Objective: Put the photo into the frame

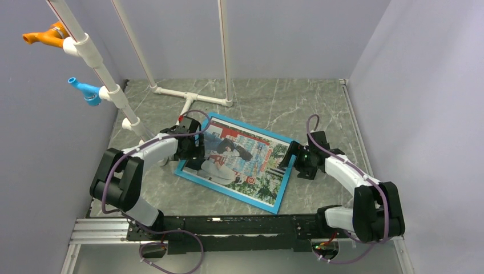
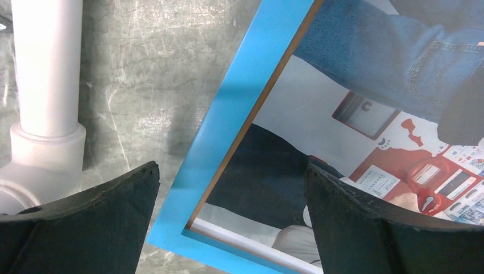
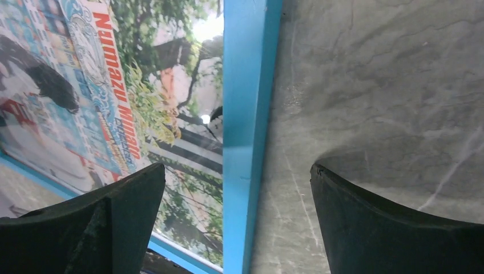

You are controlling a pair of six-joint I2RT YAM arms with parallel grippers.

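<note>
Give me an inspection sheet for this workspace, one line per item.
Surface: grey marbled table, dry, no spills seen.
Job's things: the frame lies flat, blue face up; the photo shows inside its border, picture side up.
Clutter: the end of a metal object, just in view by the white pipe stand.
Grippers: left gripper is open, its fingers on either side of the frame's left edge near a corner; right gripper is open, its fingers on either side of the frame's right edge. Contact cannot be judged.
Cables: purple cables loop along both arms, clear of the frame.
Surroundings: white pipe stand at the back left, carrying an orange fitting and a blue fitting; plain grey walls.
</note>
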